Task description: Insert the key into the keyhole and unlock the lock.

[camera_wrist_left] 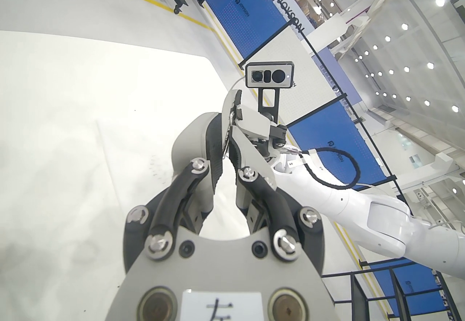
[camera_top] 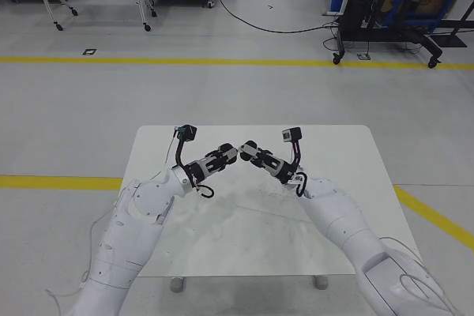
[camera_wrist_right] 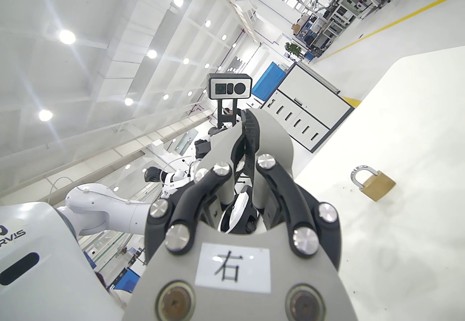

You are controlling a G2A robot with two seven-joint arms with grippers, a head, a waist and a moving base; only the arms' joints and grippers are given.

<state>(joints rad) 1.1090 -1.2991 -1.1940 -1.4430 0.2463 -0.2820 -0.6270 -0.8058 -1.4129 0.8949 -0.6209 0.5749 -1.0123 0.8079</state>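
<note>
The padlock point(camera_wrist_right: 372, 182) is lying flat on the desk point(camera_wrist_right: 417, 112), off to one side of the right tool point(camera_wrist_right: 247, 122) and below it, touching neither tool. Its steel shackle point(camera_wrist_right: 359, 173) appears to be sitting closed in the body, so the unlocking is probably not yet done.

The right tool is hanging above the desk with its ribbed black pads point(camera_wrist_right: 250, 141) pressing together along their length. Whether a key is pinched between them is too small to tell. The left tool point(camera_wrist_left: 226, 135) is facing it tip to tip, fingers drawn almost closed, and I cannot tell what, if anything, they are gripping. This nose-to-nose pose is likely serving to pass or re-seat the key from one tool to the other. That would give a truer hold before it is lined up with the lock.

The padlock's body is showing as a squat block of dull brass, its shackle as a bright rounded hoop. Both tools are wearing smooth grey shells over black links pinned with shiny steel. The desk is presenting a smooth white top, lightly scuffed beside the padlock.
</note>
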